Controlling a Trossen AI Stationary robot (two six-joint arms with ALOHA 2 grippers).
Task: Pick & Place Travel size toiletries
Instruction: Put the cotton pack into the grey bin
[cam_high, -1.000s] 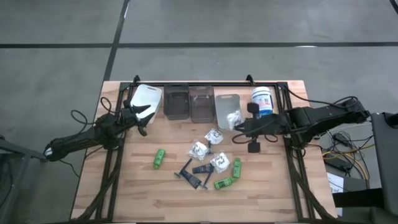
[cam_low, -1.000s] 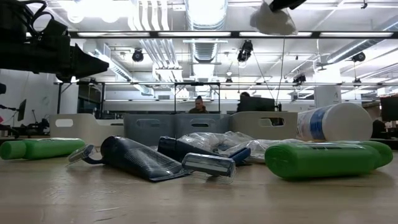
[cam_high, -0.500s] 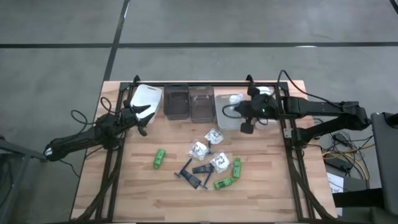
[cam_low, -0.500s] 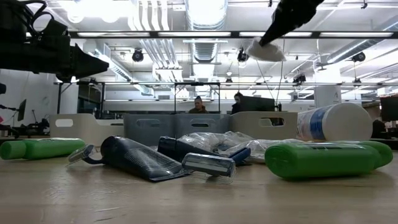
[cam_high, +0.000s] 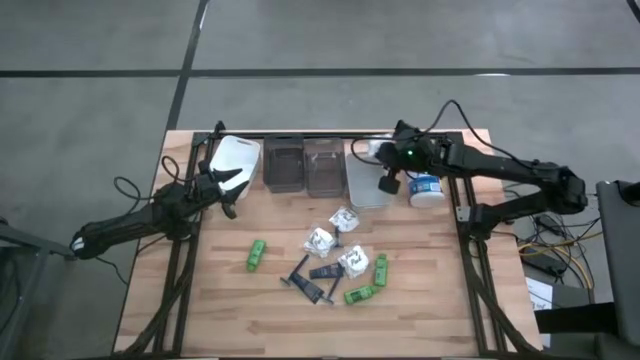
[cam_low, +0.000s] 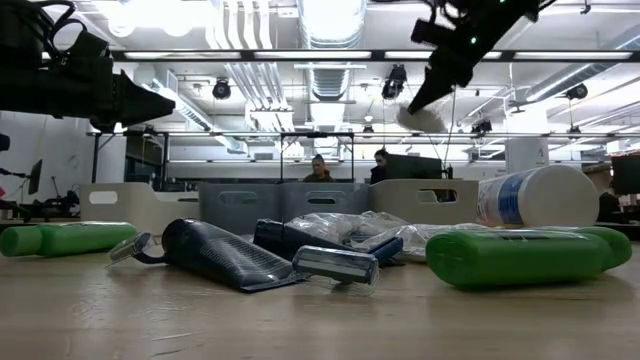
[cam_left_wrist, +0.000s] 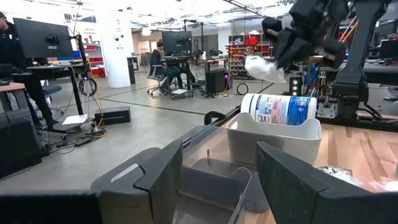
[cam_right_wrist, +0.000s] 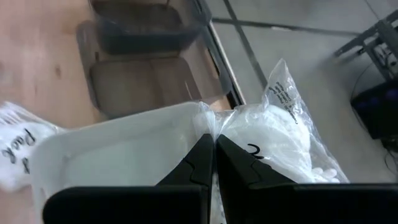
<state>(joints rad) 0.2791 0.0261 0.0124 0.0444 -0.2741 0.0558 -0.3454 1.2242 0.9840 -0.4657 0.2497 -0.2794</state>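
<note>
My right gripper (cam_high: 384, 158) is shut on a clear packet (cam_right_wrist: 273, 134) with white contents and holds it above the far end of a white bin (cam_high: 365, 180). The packet also shows in the low view (cam_low: 420, 116) and the left wrist view (cam_left_wrist: 263, 66). Loose on the wood lie three green bottles (cam_high: 256, 254) (cam_high: 381, 268) (cam_high: 359, 295), three more packets (cam_high: 320, 240) and dark razors (cam_high: 312, 280). My left gripper (cam_left_wrist: 217, 180) waits open and level at the table's left, beside another white bin (cam_high: 238, 160). My right gripper pinches the packet's clear film at one edge (cam_right_wrist: 217, 127) between its two shut fingertips (cam_right_wrist: 200, 158). The fingers slant down, coming from the table's right side. The packet sticks out past the fingertips, lifted clear of the bin below.
A dark bin (cam_high: 283, 165) and a clear bin (cam_high: 324, 165) stand in the row along the far edge, between the two white bins. A white tub with a blue label (cam_high: 426, 186) lies under my right arm. People sit at desks in the room behind.
My right gripper has swung toward the table's far edge with the packet, from beside the tub to over the white bin's far end. It has sunk a little and tipped further down. The packet has stayed lifted in its hold.
</note>
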